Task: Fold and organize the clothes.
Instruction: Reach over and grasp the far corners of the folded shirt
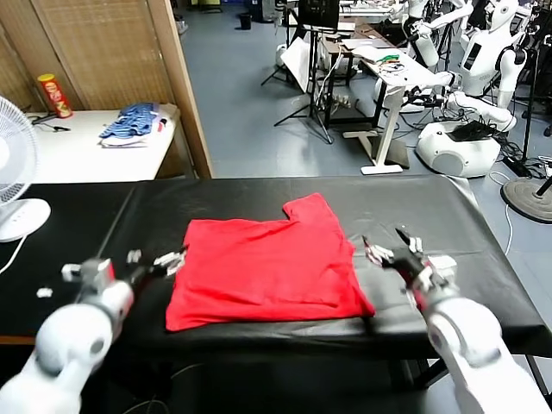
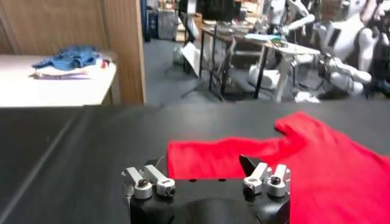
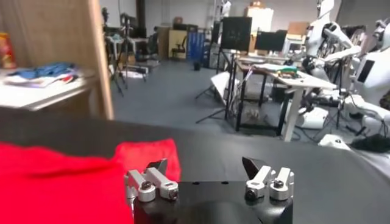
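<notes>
The clothes, a single bright red T-shirt (image 1: 267,267), lie partly folded on the black table (image 1: 431,207), one sleeve pointing toward the far side. No print shows on the upper face. My left gripper (image 1: 168,259) hovers open just off the shirt's left edge, holding nothing. My right gripper (image 1: 392,248) stands open just off the right edge, also empty. In the left wrist view the shirt (image 2: 317,164) spreads out beyond the open left gripper (image 2: 204,167). In the right wrist view the shirt (image 3: 61,182) lies off to one side of the open right gripper (image 3: 206,167).
A white side table at the back left carries a pile of blue striped fabric (image 1: 134,121) and a red can (image 1: 54,95). A white fan (image 1: 13,172) stands at the table's left end. Desks and other robots (image 1: 470,86) stand beyond the far right.
</notes>
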{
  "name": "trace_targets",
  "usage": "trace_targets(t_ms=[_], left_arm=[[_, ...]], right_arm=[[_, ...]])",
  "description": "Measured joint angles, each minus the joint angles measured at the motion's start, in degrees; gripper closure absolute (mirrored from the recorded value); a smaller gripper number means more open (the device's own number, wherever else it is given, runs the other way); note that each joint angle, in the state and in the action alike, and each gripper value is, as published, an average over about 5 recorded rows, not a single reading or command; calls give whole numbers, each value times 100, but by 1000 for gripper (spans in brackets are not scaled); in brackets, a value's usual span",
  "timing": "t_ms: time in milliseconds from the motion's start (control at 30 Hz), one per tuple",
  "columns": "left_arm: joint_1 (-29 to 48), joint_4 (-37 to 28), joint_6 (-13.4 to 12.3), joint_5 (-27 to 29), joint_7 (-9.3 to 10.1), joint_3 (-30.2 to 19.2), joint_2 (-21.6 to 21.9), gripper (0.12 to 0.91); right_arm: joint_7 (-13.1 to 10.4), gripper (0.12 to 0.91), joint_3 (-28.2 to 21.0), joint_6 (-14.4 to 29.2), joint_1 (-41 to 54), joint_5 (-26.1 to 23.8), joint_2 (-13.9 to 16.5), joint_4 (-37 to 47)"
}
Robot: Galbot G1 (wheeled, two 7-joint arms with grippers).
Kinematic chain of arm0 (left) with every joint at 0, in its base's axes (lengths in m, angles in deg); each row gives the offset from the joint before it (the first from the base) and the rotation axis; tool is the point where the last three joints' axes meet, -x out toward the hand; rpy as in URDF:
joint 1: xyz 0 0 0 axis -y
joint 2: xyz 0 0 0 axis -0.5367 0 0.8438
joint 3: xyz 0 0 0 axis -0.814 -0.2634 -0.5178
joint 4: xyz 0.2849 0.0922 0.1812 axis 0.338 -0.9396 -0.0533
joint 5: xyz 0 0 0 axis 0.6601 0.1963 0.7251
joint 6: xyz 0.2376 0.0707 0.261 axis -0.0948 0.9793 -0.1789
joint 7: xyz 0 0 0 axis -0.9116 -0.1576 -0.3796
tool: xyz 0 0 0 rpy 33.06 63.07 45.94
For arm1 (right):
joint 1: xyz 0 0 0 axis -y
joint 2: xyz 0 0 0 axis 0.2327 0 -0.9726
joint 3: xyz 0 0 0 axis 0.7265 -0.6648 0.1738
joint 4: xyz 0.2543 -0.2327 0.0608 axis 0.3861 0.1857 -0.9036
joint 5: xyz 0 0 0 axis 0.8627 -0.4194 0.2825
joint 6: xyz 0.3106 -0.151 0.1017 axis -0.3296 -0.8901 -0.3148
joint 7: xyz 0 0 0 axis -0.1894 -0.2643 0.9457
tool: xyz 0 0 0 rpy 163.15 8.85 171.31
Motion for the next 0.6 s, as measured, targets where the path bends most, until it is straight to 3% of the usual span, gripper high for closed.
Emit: trace_targets(t_ms=[267,467,600], left_arm=[[1607,-1677,142,-136,-39,-936,-265,232],[2237,-2695,203,-48,-160,-1296,-485,232],[2468,-3164,221,0,-281,-1397,-588,233]], right_arm=[[108,227,-672,-44,1285,19,-620,1877],[341,227,-792,-14,1823,-120,-1043,2857],[375,227,-790,-20,2013,-215,-1258,3352]])
